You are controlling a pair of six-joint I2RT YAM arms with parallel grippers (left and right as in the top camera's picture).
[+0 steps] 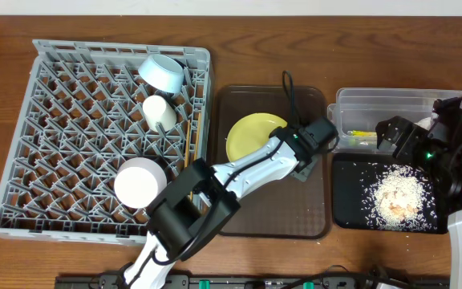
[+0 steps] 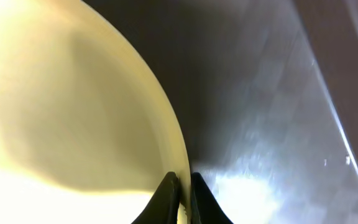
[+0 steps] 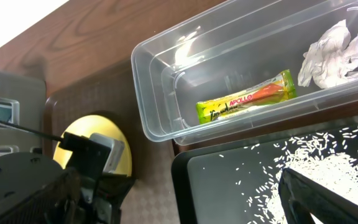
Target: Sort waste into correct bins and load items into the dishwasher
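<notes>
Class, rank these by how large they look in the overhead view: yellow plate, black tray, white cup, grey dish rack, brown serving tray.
Largest to smallest:
1. grey dish rack
2. brown serving tray
3. black tray
4. yellow plate, partly hidden, yet clearly smaller than the trays
5. white cup

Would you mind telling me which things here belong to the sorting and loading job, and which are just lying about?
Job: yellow plate, held at its rim by the left fingers; blue bowl, white cup, white bowl in the grey rack; napkin and sachet in the clear tub; rice on the black tray.
Lying about: brown serving tray under the plate.
</notes>
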